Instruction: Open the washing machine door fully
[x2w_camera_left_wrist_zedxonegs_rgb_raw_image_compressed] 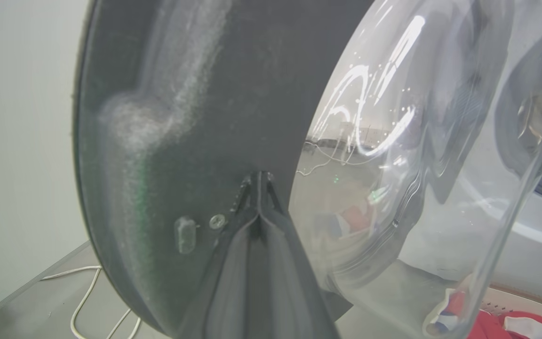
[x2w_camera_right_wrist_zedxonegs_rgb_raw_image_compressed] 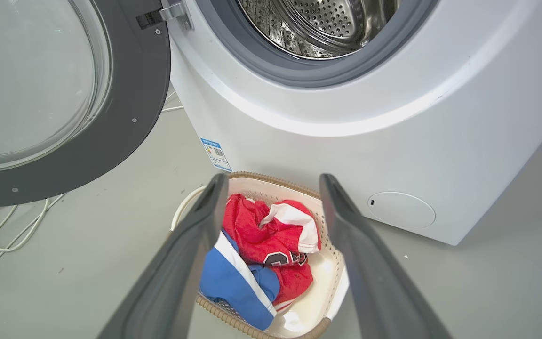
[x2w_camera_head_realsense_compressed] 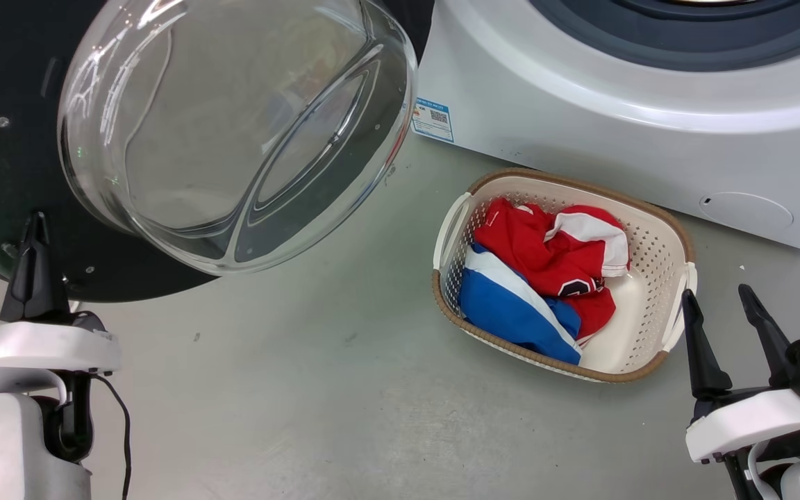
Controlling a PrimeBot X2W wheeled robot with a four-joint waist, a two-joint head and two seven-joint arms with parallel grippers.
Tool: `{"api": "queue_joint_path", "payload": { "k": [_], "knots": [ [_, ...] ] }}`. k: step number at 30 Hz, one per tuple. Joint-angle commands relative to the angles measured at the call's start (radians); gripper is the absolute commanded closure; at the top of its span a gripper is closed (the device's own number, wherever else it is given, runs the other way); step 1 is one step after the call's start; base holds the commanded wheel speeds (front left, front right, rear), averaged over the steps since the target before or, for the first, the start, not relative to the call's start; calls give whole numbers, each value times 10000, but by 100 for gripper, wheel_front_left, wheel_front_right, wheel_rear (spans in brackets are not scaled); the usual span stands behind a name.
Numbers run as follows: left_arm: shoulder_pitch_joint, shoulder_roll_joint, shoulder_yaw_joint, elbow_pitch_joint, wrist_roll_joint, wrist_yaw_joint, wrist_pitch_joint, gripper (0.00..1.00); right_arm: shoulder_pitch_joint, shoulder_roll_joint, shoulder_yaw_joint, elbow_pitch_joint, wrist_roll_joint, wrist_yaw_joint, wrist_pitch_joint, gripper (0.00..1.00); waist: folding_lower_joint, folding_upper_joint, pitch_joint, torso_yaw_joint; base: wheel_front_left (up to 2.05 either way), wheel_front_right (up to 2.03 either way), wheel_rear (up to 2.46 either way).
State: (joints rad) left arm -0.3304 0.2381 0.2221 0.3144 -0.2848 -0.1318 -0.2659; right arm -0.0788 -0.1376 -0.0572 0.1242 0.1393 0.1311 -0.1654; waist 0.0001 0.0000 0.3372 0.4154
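The washing machine door (x2w_camera_head_realsense_compressed: 4, 173) stands swung out to the left of the washing machine (x2w_camera_head_realsense_compressed: 580, 118), its glass bowl (x2w_camera_head_realsense_compressed: 233, 125) bulging toward me. My left gripper (x2w_camera_head_realsense_compressed: 37, 226) is shut with nothing in it, and its tip rests against the door's black inner face (x2w_camera_left_wrist_zedxonegs_rgb_raw_image_compressed: 195, 117) beside the bowl. In the left wrist view the left gripper (x2w_camera_left_wrist_zedxonegs_rgb_raw_image_compressed: 259, 181) shows its fingers pressed together. The right wrist view has the door (x2w_camera_right_wrist_zedxonegs_rgb_raw_image_compressed: 130, 103) on its metal hinge (x2w_camera_right_wrist_zedxonegs_rgb_raw_image_compressed: 172, 10) and the steel drum (x2w_camera_right_wrist_zedxonegs_rgb_raw_image_compressed: 327, 23) exposed. My right gripper (x2w_camera_head_realsense_compressed: 714, 292) is open, low right, just right of the basket in the head view.
A cream basket (x2w_camera_head_realsense_compressed: 657, 236) with red, white and blue clothes sits on the grey floor before the machine. White cable (x2w_camera_right_wrist_zedxonegs_rgb_raw_image_compressed: 12, 230) lies on the floor under the door. A pale wall (x2w_camera_left_wrist_zedxonegs_rgb_raw_image_compressed: 17, 141) stands beyond the door's outer edge. A blue label (x2w_camera_head_realsense_compressed: 432, 119) marks the machine's lower corner.
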Motion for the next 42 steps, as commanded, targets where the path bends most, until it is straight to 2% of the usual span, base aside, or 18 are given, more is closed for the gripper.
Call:
{"api": "queue_joint_path", "payload": {
  "k": [1, 10, 22, 33, 42],
  "knots": [
    [-200, 73, 152, 73, -39, 38, 25, 100, -84, -24, -17, -60, -75, -7, 41, 0, -1, 0, 9, -41, 0, 0, 0],
    [63, -76, 83, -30, 197, 35, 24, 100, -44, 124, -23, 130, -76, -7, -47, 0, -1, 0, -295, -111, 0, 0, 0],
    [978, -584, -1179, -901, 766, 30, 24, 100, 71, 546, -65, 735, 64, -7, -564, 0, -1, 0, -1547, -423, 0, 0, 0],
    [1870, -1163, -2169, -1672, 1410, 31, 24, 100, 239, 712, -179, 996, 190, -7, -866, 0, -1, 0, -2480, -1352, 0, 0, 0],
    [2954, -1557, -2598, -2181, 1745, 79, 24, 100, 571, 809, -98, 744, 47, -5, -990, 0, -1, 0, -2992, -2627, 0, 0, 0]
  ]
}}
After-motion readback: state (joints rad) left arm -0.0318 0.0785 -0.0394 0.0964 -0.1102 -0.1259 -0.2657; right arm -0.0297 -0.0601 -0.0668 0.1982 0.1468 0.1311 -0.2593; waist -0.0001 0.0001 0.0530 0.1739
